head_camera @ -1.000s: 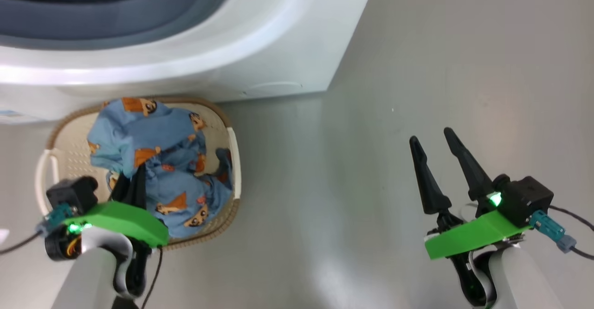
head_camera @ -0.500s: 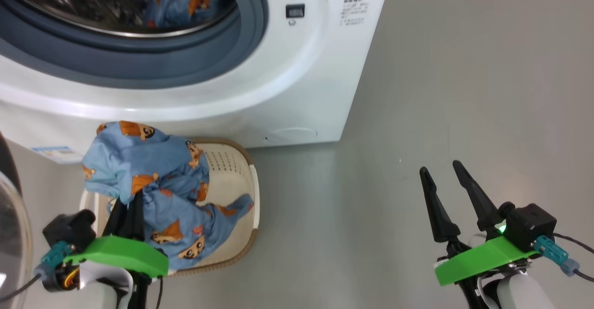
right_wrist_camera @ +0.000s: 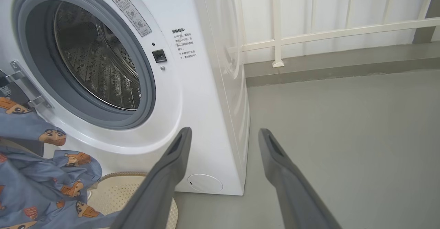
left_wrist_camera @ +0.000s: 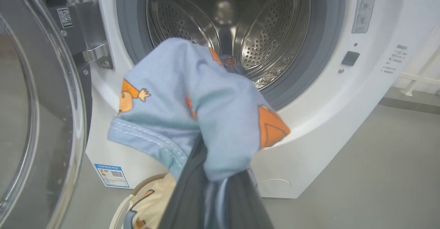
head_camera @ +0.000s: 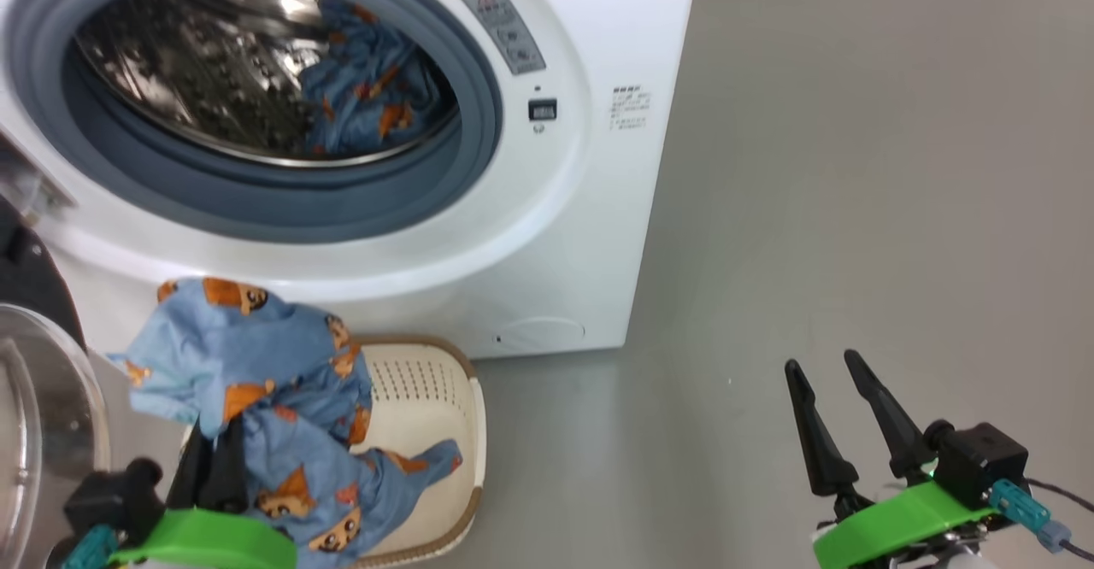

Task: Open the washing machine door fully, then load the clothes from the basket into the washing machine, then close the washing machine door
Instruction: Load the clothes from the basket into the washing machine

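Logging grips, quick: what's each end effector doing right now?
Left end effector: shut on the clothes.
Right end effector: open, holding nothing.

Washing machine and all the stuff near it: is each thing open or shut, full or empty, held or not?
washing machine door: wide open.
washing machine: drum open, not empty.
garment in the drum: loaded, lying crumpled.
held garment: lifted, its end trailing in the basket.
basket: upright on the floor, mostly bare inside.
left gripper: shut on the held garment.
right gripper: open, empty.
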{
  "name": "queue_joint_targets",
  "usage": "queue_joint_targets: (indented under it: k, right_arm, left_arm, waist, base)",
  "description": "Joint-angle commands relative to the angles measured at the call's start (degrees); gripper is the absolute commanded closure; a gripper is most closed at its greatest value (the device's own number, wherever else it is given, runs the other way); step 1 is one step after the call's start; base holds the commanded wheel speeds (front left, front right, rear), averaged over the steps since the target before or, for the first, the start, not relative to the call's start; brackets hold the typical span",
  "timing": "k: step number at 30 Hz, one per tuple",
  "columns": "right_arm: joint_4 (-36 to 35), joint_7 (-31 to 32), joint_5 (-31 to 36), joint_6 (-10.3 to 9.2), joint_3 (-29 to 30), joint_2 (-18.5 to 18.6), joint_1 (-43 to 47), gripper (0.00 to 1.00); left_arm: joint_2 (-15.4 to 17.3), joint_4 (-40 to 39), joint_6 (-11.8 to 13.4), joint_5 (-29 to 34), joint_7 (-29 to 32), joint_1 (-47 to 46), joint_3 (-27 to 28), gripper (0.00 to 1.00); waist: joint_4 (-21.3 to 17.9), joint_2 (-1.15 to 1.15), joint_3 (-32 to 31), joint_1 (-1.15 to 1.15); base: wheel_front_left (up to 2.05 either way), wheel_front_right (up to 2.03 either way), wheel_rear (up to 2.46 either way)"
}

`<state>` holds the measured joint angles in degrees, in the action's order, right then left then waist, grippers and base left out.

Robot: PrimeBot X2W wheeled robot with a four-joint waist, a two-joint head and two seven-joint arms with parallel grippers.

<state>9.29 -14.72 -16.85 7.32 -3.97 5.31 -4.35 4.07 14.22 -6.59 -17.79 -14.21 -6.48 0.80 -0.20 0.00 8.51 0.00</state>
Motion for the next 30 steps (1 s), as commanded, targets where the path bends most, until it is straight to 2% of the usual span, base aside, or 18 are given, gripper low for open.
queue_joint_targets:
  k: [1,12,30]
  right_arm:
    - [-1.13,-0.28,-0.11,0.17,-0.94,0.39,0.96,0.0]
    - [-1.63,-0.28,0.05,0.17,0.8,0.83,4.35,0.0]
    - [-3.13,-0.28,0.81,0.17,2.12,0.95,6.35,0.0]
  left_arm:
    - [0.71,-2.83,0.45,0.96,-0.79,1.29,2.72,1.0]
    - [0.18,-6.73,1.11,3.0,-0.79,7.48,4.16,1.0]
    - [-0.36,-11.98,1.88,4.17,-0.79,11.77,4.81,1.0]
  waist:
    - [-0.51,0.0,-4.12,0.0]
    - [-0.5,0.0,-8.82,0.0]
    - [-0.4,0.0,-9.83,0.0]
  base:
    - [0.0,0.0,0.0]
    - [0.0,0.0,0.0]
    - [0.0,0.0,0.0]
